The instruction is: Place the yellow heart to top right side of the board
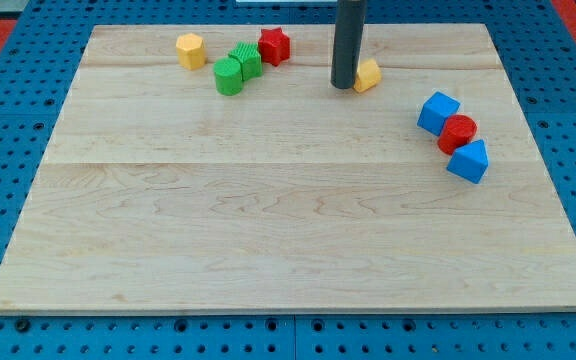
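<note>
A: Fig. 1, progress. Where is the yellow heart point(369, 75)?

B: In the upper middle of the worktop point(268, 230), right of centre, near the view's top edge. The rod's lower end, my tip point(344, 86), stands just beside it on the view's left, touching or nearly so; the rod hides part of the block, so its heart shape is only partly legible.

A: And the tool's state?

B: There is no grasping tool here, only a straight dark rod, so there is nothing to be wide or narrow and nothing is held. It can only push.

A: How much of the task is done?

B: Judged from position alone, part of it. The heart lies in the top band of the board but well short of the top right corner. What remains is a push toward the view's right, and my tip is on the correct side for that.

A: Obstacles?

B: The blue cube point(438, 112), red cylinder point(458, 133) and blue wedge point(469, 161) form a touching diagonal row below the likely path, on the view's right. They look clear of a straight rightward push, though a drift downward could meet the cube.

A: The other blocks?

B: At the view's upper left: a yellow hexagon point(190, 50), two green blocks point(237, 69) touching each other, and a red star point(274, 46) just beside them. All are well apart from the heart.

A: Surface and room?

B: Pale wooden planks, smooth, with seams running across. Around it lies blue perforated flooring, with red patches at the top corners.
</note>
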